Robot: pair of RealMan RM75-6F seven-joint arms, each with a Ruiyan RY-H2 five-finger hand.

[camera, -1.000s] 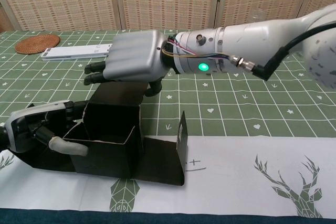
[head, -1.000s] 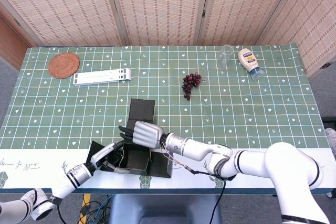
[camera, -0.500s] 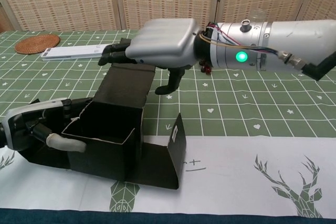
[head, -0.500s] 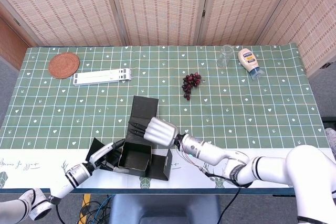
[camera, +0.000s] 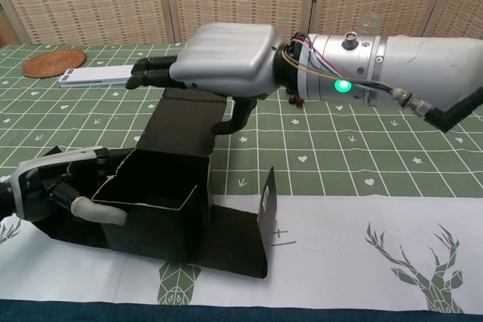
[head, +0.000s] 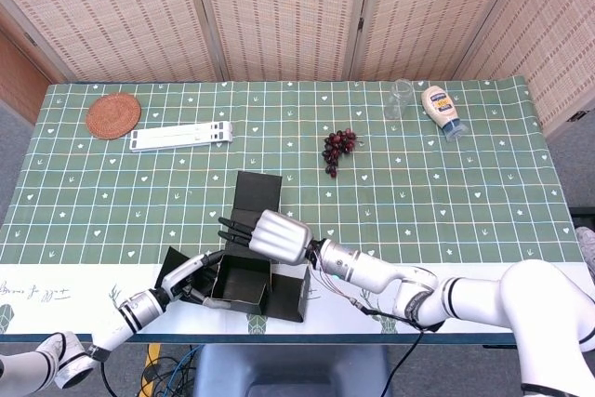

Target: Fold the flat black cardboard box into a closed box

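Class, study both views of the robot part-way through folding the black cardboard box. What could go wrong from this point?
1. The right hand hovers above the long lid flap of the half-formed black cardboard box; pushing unevenly might crease it rather than fold it.
2. Only the left hand steadies the box at its left wall, so a hard push could slide it.
3. The upright right side flap could get trapped outside the lid.

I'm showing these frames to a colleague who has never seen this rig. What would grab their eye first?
Probably the big silver right hand, stretched flat above the half-folded black cardboard box at the table's near edge. The left hand grips the box's left wall, its thumb against the outside of the front wall, while the lid flap lies open behind. Farther back sit grapes, a woven coaster and a mayonnaise bottle.
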